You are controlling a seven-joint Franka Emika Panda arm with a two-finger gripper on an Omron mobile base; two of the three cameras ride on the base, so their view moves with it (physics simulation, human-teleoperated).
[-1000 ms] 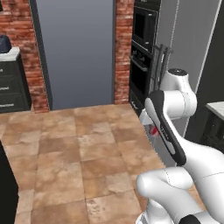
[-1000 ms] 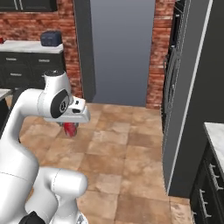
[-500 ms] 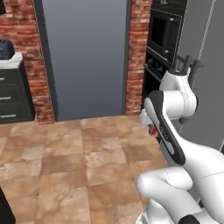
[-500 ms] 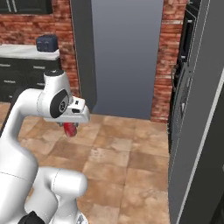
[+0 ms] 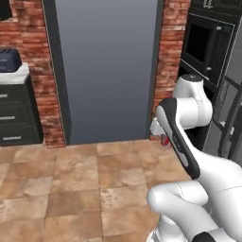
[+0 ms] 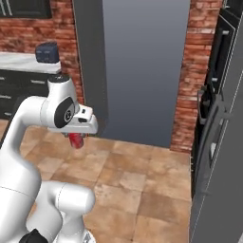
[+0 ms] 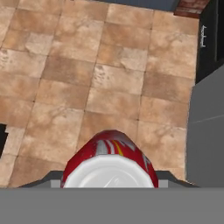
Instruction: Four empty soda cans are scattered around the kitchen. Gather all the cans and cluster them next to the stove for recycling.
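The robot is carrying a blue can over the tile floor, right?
Not quite. The can is red with a silver top, not blue. The hand view shows it best, held in the gripper above the tile floor; the right base view shows its red side too.

Soda can (image 7: 109,164) sits in the hand (image 6: 76,140) above the tiled floor (image 7: 87,78), door (image 5: 106,71) ahead, wall ovens (image 5: 208,52) right, worktop (image 6: 23,61) left.
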